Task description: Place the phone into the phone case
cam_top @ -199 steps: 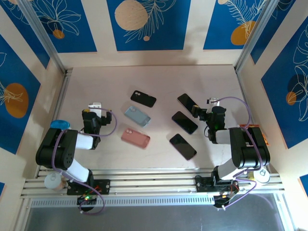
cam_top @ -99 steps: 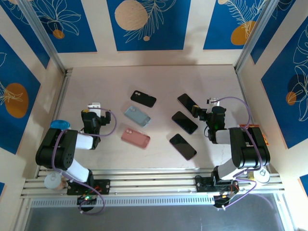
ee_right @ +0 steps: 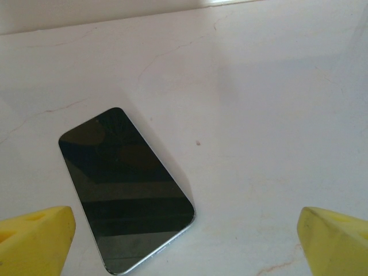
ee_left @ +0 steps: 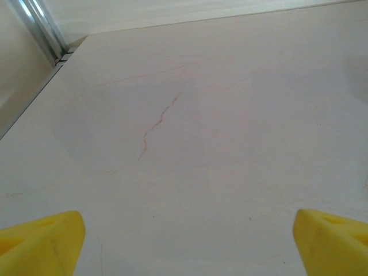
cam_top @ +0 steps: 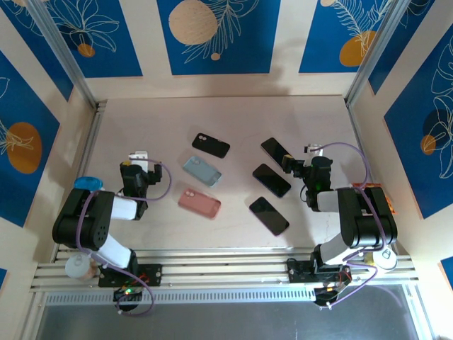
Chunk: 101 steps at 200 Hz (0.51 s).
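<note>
Three black phones lie right of centre on the counter [cam_top: 141, 120]: far phone [cam_top: 275, 150], middle phone [cam_top: 272, 180], near phone [cam_top: 269, 215]. Black case [cam_top: 211, 145], grey-blue case [cam_top: 202, 171], pink case [cam_top: 199, 202] left of them. Left claw [ee_left: 190, 244] spread wide, holding nothing. Right claw [ee_right: 187, 238] spread wide, holding nothing, near far phone.

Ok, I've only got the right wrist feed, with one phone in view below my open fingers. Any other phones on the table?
Observer: Yes, three dark phones in all: far phone, middle phone, near phone.
Operator: And cases?
Observer: Three, lying left of the phones: black case, grey-blue case, pink case.
Operator: What's the other arm doing?
Observer: Its left gripper is open over bare table, left of the cases, holding nothing.
</note>
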Available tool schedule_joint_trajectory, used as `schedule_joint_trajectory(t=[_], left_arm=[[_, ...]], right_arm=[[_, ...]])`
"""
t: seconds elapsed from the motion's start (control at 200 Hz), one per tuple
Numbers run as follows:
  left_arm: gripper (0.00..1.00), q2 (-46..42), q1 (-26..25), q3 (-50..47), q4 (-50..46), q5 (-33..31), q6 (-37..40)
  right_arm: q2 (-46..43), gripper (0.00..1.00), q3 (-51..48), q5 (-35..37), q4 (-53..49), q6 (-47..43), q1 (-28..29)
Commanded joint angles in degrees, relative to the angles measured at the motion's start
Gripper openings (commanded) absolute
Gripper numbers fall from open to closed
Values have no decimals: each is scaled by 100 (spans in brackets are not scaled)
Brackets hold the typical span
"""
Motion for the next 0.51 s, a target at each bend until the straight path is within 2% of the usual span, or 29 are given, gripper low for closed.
schedule_joint_trajectory(t=[0.0, 0.09, 0.195, 0.24, 0.3, 0.375, 0.5], left_arm=[[88, -146, -71, -88, 288, -181, 71], [88, -147, -129, -103, 356, -213, 125], [84, -299, -161, 39, 28, -324, 183], [85, -693, -183, 266, -734, -680, 49], [83, -1086, -189, 707, -1886, -572, 84], [81, -1257, -306, 1199, -2628, -647, 302], [80, -1651, -405, 1709, -3687, -504, -394]], right_arm=[[-585, 99, 443, 310, -1088, -176, 169], [-1039, 99, 1061, 326, -2547, -31, 270], [-1469, 99, 1298, 406, -3225, 30, 450], [-1597, 99, 1361, 469, -3482, 127, 499], [-1743, 99, 1404, 366, -3792, 350, 549], [-1799, 99, 1461, 247, -4117, 437, 688], [-1573, 99, 1844, 418, -5090, 702, 976]])
